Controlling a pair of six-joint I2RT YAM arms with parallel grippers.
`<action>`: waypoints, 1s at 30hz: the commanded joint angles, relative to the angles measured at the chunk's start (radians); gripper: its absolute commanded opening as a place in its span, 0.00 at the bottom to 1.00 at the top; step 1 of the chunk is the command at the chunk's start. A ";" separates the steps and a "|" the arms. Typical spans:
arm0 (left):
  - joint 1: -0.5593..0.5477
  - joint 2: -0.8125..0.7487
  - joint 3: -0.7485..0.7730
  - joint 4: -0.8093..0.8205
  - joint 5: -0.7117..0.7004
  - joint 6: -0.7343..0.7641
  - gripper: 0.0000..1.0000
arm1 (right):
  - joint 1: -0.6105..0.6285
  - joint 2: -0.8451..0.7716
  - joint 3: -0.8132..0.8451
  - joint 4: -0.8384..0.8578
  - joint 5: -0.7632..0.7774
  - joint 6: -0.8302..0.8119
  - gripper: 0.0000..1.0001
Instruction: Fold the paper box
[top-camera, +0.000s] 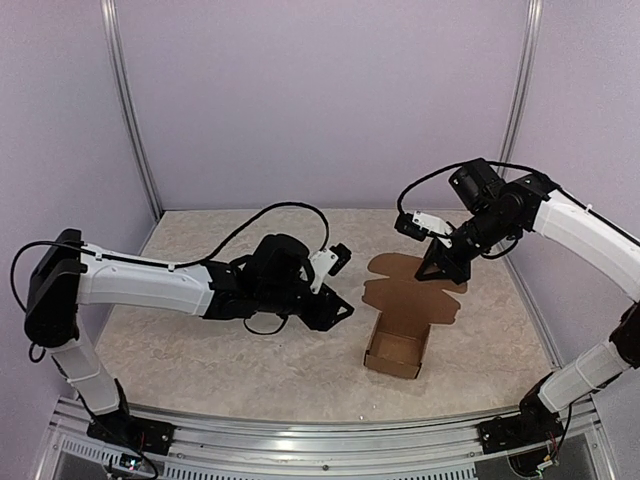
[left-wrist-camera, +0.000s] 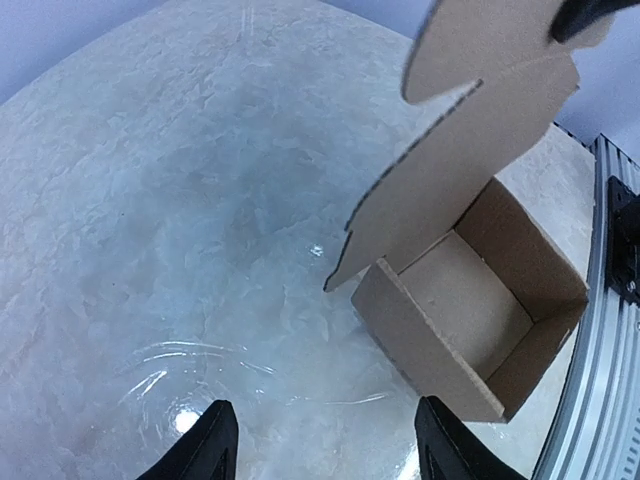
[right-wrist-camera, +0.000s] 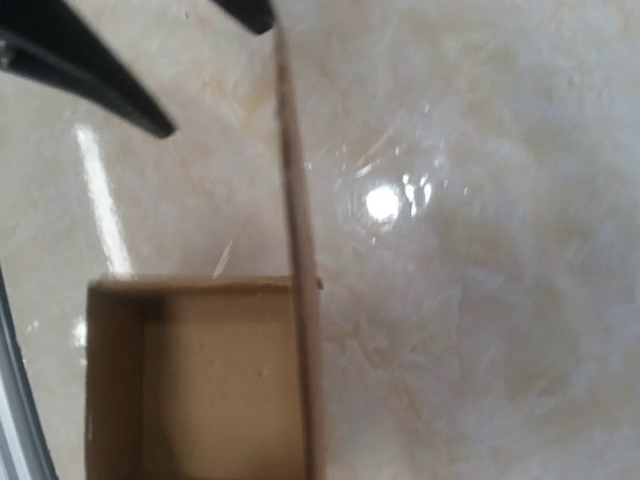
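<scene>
Count first: one paper box (top-camera: 398, 348) on the tabletop (top-camera: 220, 368), two arms, two end effectors, and that's the whole cast.

The box is plain brown cardboard. It sits right of centre, toward the near edge, on the right arm's side. Its lower half is formed into an open tray with four upright walls and nothing inside. One long lid flap (top-camera: 405, 295) comes off the tray's far wall and leans away toward the back. It has notched sides and a rounded tab at its far end.

Left end effector (left-wrist-camera: 322, 412): its two fingers are apart with nothing between them, just bare marbled tabletop underneath. It hangs to the left of the box, near but not touching. From its wrist view the tray is off to the right, with the lid rising above it.

Right end effector (top-camera: 442, 270): it's parked at the far end of the lid flap, right at the rounded tab, and its fingers are closed together. I can't tell whether any cardboard is actually pinched between them. In the right wrist view the lid shows edge-on as a thin line running up just beside one dark finger (right-wrist-camera: 248, 12).

Two metal posts (top-camera: 133, 120) stand at the back corners, with pale purple walls all around.
</scene>
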 joint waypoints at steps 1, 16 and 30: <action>-0.040 -0.111 -0.130 0.175 0.029 0.142 0.61 | 0.015 0.026 0.037 -0.051 -0.054 -0.028 0.00; -0.010 -0.004 -0.046 0.257 0.172 0.217 0.68 | 0.018 0.049 0.025 -0.054 -0.283 -0.082 0.00; 0.022 0.026 -0.051 0.303 0.325 0.154 0.23 | 0.018 0.027 -0.010 0.004 -0.273 -0.053 0.00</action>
